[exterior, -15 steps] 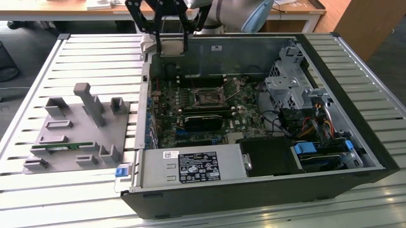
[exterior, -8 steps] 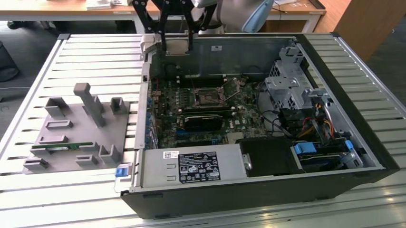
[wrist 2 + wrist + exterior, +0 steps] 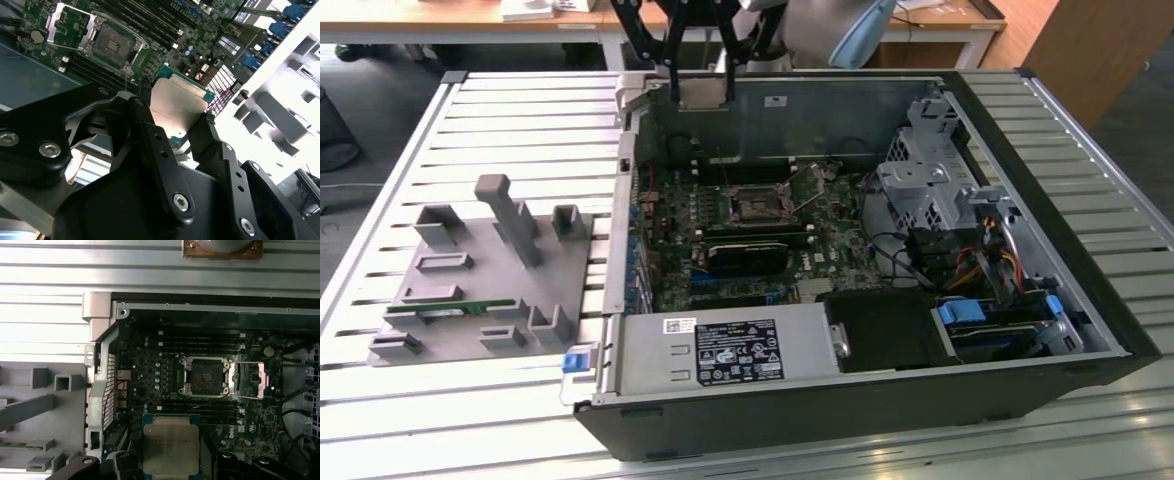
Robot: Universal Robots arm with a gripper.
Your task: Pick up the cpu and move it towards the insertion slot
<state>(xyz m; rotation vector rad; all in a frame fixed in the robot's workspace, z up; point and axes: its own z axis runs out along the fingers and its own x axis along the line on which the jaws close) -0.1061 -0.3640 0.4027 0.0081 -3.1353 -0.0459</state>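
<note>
The slatted metal worktop carries everything here, and the biggest thing on it is the opened computer case, lying on its side with the motherboard facing up. The arm hangs over the far edge of that case, so the whole board spreads out below the claw and toward me.

Off to the exterior view's left of the claw, right beside the case, sits a grey parts holder with upright posts and a narrow green memory stick lying in one of its slots. Across the board from the claw, at the near edge of the case, is the power supply box with its labelled top.

The insertion slot lies beneath and ahead of the claw on the board, its metal frame flipped open to one side and the square black socket bare; in the second wrist view it shows as the slot past the fingertips.

The cpu is up in the air, clamped by its edges between the two black fingers, silvery top showing, green rim visible, well apart from the socket. In the first wrist view the chip hangs just short of the slot.
</note>
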